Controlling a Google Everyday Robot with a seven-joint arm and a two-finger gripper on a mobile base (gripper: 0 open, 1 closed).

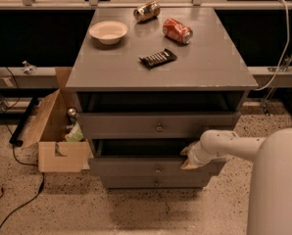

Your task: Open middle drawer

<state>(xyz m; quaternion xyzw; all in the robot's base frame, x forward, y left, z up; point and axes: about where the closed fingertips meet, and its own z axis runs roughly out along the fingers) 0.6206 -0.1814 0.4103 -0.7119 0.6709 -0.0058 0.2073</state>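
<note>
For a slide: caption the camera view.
Gripper at the right end of the middle drawer, which stands partly open.

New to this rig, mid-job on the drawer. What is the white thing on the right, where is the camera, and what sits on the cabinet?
The white bulk on the right is the robot's body; its single arm reaches left and ends in the gripper, which sits at the right end of the middle drawer, at its top edge. Whether it holds the drawer is not clear. One camera looks down on the grey cabinet from the front. On top lie a bowl, a brown can, a red can and a snack bar.
</note>
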